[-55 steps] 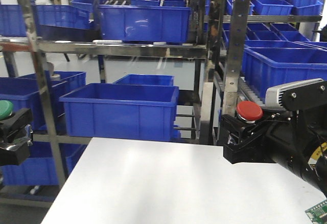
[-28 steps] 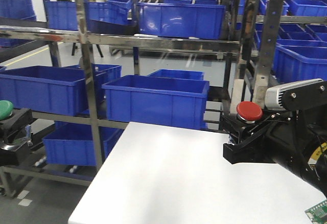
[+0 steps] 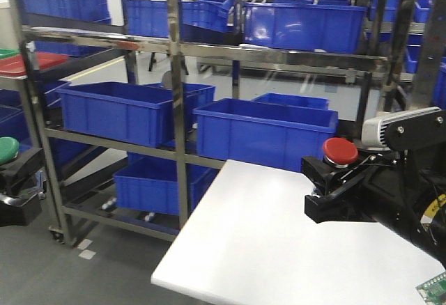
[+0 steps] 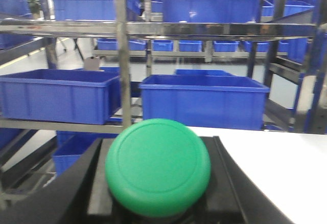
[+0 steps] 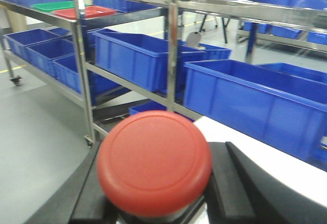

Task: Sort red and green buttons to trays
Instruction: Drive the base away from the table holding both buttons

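Note:
My left gripper (image 3: 15, 176) at the far left edge is shut on the green button (image 3: 7, 150), whose round cap (image 4: 158, 166) fills the left wrist view between the black fingers (image 4: 76, 188). Over the white table's right side my right gripper (image 3: 333, 180) is shut on the red button (image 3: 339, 150); its cap (image 5: 154, 162) sits between the fingers (image 5: 240, 183). The red tray (image 3: 35, 62) and green tray (image 3: 7, 53) lie side by side on a rack shelf at the upper left. From the right wrist, the green tray (image 5: 53, 5) and red tray (image 5: 84, 12) are far off, upper left.
A steel rack (image 3: 174, 110) with several deep blue crates (image 3: 265, 132) stands behind and left of the white table (image 3: 279, 235). Grey floor lies to the table's left. A small green circuit board (image 3: 433, 291) shows at the lower right corner.
The whole scene has slid right in the front view as the base turns left. The trays' shelf has come into view at the left. Both grippers keep their buttons.

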{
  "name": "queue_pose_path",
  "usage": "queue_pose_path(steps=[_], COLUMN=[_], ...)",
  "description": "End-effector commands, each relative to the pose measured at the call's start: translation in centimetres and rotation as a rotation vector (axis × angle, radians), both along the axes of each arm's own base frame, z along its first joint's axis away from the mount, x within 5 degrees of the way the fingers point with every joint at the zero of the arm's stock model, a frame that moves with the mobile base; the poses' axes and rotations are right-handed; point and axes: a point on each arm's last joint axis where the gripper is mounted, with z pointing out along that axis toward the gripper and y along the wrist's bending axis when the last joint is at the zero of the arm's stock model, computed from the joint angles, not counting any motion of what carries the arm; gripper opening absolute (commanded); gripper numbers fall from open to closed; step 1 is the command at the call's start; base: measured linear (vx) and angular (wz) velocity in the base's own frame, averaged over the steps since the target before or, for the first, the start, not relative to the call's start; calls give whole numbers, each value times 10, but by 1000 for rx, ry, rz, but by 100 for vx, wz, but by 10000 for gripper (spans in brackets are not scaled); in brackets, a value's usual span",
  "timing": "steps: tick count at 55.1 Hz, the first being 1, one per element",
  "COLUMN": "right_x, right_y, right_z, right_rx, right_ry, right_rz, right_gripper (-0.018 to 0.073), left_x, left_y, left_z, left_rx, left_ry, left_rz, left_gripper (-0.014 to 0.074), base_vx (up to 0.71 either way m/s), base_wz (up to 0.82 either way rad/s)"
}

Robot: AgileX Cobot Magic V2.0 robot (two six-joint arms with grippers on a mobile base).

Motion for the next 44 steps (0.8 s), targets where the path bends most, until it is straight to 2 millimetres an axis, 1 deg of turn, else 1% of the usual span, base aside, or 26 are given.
queue_pose_path(steps=[1,12,22,44], right_x=[-6,-6,-6,-6], right_y=[-1,-1,-1,-1], right_z=[28,28,28,28], right_rx=[57,57,57,56], right_ry=[-138,-138,-138,-137], right_rz=[17,17,17,17], right_gripper=[-10,-10,-10,-10], left_x=[-4,-4,-4,-4], left_y=[1,1,1,1], left_z=[22,22,22,22], left_rx=[-38,-38,-38,-38], left_ry=[-123,-123,-123,-123], left_rz=[10,10,10,10], left_gripper=[0,0,0,0], base_vx=[-3,-1,1,8], base_wz=[27,33,47,67])
